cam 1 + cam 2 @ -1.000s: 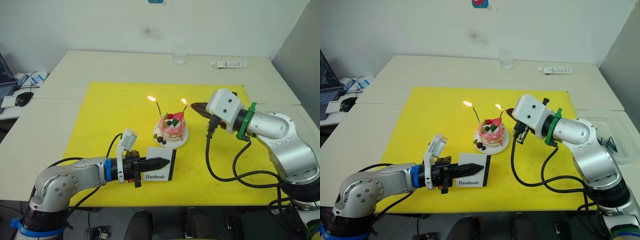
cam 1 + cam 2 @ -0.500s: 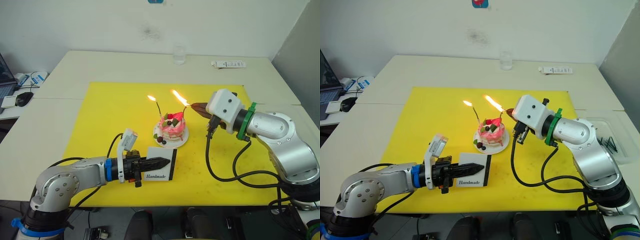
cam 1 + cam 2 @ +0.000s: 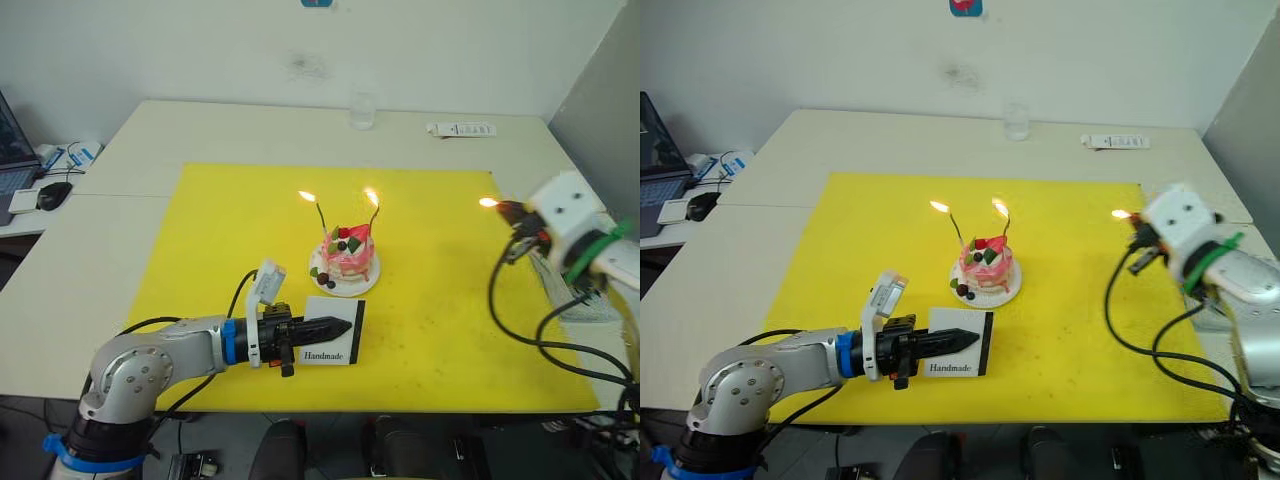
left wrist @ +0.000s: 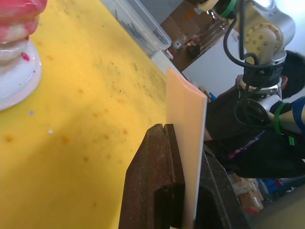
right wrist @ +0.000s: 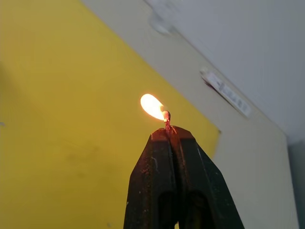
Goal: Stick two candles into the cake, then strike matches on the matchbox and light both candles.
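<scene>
Left eye view: both candles (image 3: 320, 213) on the cake (image 3: 347, 260) now burn, right gripper (image 3: 508, 210) has withdrawn toward three o'clock pinching a lit match (image 5: 165, 119), left gripper (image 3: 340, 327) clamps the matchbox (image 3: 334, 343).

The small round pink cake on its white plate (image 3: 345, 262) sits at the centre of the frame, on the yellow rectangular mat (image 3: 200, 230) that covers the middle of the pale table (image 3: 120, 150). Two thin dark candles (image 3: 320, 216) stand in the cake, one left, one right. Below the cake, the flat white matchbox (image 3: 335, 344) is held off the table between the left claw (image 3: 340, 327) fingers. At the right edge, the right claw (image 3: 505, 209) pinches a short black match (image 5: 167, 119). A clear glass (image 3: 362, 111) stands at top centre, a white flat strip (image 3: 459, 129) to its right.
</scene>
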`<state>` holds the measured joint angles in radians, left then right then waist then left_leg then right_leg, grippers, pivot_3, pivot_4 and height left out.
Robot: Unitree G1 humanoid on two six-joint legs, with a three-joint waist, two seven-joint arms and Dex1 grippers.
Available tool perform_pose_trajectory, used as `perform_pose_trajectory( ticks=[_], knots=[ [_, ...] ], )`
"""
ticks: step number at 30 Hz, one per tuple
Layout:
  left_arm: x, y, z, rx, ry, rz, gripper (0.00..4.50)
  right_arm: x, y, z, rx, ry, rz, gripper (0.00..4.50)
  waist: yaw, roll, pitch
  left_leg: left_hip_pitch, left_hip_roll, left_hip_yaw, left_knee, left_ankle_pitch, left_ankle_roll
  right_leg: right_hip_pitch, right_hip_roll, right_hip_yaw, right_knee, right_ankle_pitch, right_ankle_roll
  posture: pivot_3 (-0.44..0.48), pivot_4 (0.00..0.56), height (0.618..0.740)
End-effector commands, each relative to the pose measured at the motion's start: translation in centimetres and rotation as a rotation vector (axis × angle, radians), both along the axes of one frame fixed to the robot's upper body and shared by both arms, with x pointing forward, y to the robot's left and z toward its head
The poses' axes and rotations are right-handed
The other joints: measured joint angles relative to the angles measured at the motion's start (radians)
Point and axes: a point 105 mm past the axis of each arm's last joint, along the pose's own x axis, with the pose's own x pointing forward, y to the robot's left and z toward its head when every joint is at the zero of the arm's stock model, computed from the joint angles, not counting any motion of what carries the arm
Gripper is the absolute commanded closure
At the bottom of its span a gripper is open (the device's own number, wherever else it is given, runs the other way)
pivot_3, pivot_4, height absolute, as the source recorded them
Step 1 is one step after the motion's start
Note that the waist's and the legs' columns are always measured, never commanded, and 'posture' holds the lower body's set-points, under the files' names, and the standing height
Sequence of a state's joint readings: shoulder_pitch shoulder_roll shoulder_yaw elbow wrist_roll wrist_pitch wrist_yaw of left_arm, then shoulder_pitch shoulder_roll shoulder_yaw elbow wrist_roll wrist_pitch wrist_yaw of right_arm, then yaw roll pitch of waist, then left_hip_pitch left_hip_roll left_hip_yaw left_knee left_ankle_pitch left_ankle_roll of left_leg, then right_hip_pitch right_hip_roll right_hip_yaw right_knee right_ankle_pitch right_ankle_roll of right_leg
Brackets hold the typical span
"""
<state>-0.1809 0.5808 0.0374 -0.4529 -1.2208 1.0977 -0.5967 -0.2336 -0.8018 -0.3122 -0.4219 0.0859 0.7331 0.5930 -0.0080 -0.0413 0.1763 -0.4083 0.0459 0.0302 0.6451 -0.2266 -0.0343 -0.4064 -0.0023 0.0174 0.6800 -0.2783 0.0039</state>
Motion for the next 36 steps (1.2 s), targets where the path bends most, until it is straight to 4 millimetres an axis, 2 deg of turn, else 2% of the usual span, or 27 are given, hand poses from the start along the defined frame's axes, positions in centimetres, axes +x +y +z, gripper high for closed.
perform_pose_trajectory(
  ticks=[1, 6, 10, 13, 20, 22, 24, 26, 28, 31, 33, 36],
  knots=[
    [0.1, -0.6, 0.3, -0.019, -0.022, -0.002, 4.50, -0.4, -4.0, 0.3, 0.014, -0.026, -0.154, 4.48, -0.001, 0.001, 0.000, 0.000, 0.000, 0.000, 0.000, 0.000, 0.000, 0.000, 0.000, 0.000, 0.000, 0.000, 0.000, 0.000, 0.150, 0.740],
    [0.2, -1.2, 0.1, -0.035, -0.020, 0.005, 4.50, -0.2, -8.3, -2.1, 0.055, 0.042, -0.327, 4.48, -0.004, 0.001, -0.001, 0.001, 0.000, 0.001, 0.000, 0.000, 0.000, 0.000, 0.002, 0.001, 0.001, 0.000, 0.000, 0.000, 0.150, 0.740],
    [0.2, -1.3, 0.0, -0.040, -0.020, 0.012, 4.50, 0.0, -9.4, -3.5, 0.109, 0.090, -0.382, 4.48, -0.004, 0.002, -0.001, 0.001, 0.000, 0.001, 0.000, 0.000, 0.000, 0.000, 0.003, 0.001, 0.000, 0.000, 0.000, 0.000, 0.150, 0.740],
    [0.2, -1.2, -0.2, -0.036, -0.019, 0.029, 4.50, 0.2, -9.9, -3.4, 0.155, 0.073, -0.419, 3.87, -0.007, 0.002, -0.001, 0.001, 0.000, 0.001, 0.000, 0.000, 0.000, 0.000, 0.003, 0.002, 0.000, 0.000, 0.000, 0.000, 0.150, 0.740],
    [0.4, -0.9, -0.9, 0.002, -0.024, 0.064, 4.50, 0.0, -9.7, -2.5, 0.149, 0.026, -0.419, 1.45, -0.008, 0.003, -0.002, 0.001, 0.000, 0.001, 0.000, 0.000, 0.000, 0.001, 0.004, 0.001, 0.000, 0.000, 0.000, 0.000, 0.150, 0.740],
    [0.6, -0.8, -1.2, 0.022, -0.023, 0.076, 4.50, 0.0, -9.5, -1.6, 0.127, -0.017, -0.401, 0.71, -0.008, 0.003, -0.002, 0.001, 0.000, 0.001, 0.000, 0.000, 0.000, 0.001, 0.004, 0.002, 0.000, 0.000, 0.000, 0.000, 0.150, 0.740],
    [0.8, -0.8, -1.6, 0.036, -0.007, 0.087, 4.50, 0.1, -8.4, 0.0, 0.094, -0.076, -0.330, 0.05, -0.009, 0.003, -0.002, 0.001, 0.000, 0.001, 0.000, 0.000, 0.000, 0.001, 0.004, 0.002, 0.000, 0.000, 0.000, 0.000, 0.150, 0.740],
    [0.9, -0.8, -2.0, 0.054, 0.015, 0.093, 4.50, -0.1, -6.9, 1.1, 0.070, -0.113, -0.239, 0.02, -0.010, 0.004, -0.002, 0.001, 0.000, 0.001, 0.000, 0.000, 0.000, 0.001, 0.004, 0.001, 0.000, 0.000, 0.000, 0.000, 0.150, 0.740],
    [1.0, -0.6, -2.5, 0.087, 0.038, 0.098, 4.50, -0.7, -4.3, 2.0, 0.025, -0.116, -0.075, 0.02, -0.010, 0.004, -0.002, 0.001, 0.000, 0.001, 0.000, 0.000, 0.000, 0.000, 0.004, 0.001, 0.000, 0.000, 0.000, 0.000, 0.150, 0.740],
    [1.4, -0.2, -3.1, 0.137, 0.036, 0.117, 4.50, -1.8, -1.4, 1.8, -0.083, -0.048, 0.108, 0.02, -0.009, 0.005, -0.002, 0.001, 0.000, 0.000, 0.000, 0.000, 0.000, 0.001, 0.004, 0.001, 0.000, 0.000, 0.000, 0.000, 0.150, 0.740],
    [1.8, -0.1, -3.2, 0.147, 0.048, 0.131, 4.50, -3.2, 2.0, 1.2, -0.111, 0.046, 0.321, 0.02, -0.010, 0.005, -0.002, 0.001, 0.001, 0.000, 0.000, 0.000, 0.000, 0.001, 0.004, 0.000, 0.000, 0.000, 0.001, 0.000, 0.150, 0.740],
    [2.0, -0.2, -3.5, 0.179, 0.060, 0.122, 4.50, -5.4, 6.1, 0.5, -0.071, 0.188, 0.563, 0.02, -0.015, 0.004, -0.002, 0.002, 0.001, 0.000, 0.000, 0.000, 0.000, 0.002, 0.004, 0.000, 0.000, 0.000, 0.001, 0.000, 0.150, 0.740]
  ],
)
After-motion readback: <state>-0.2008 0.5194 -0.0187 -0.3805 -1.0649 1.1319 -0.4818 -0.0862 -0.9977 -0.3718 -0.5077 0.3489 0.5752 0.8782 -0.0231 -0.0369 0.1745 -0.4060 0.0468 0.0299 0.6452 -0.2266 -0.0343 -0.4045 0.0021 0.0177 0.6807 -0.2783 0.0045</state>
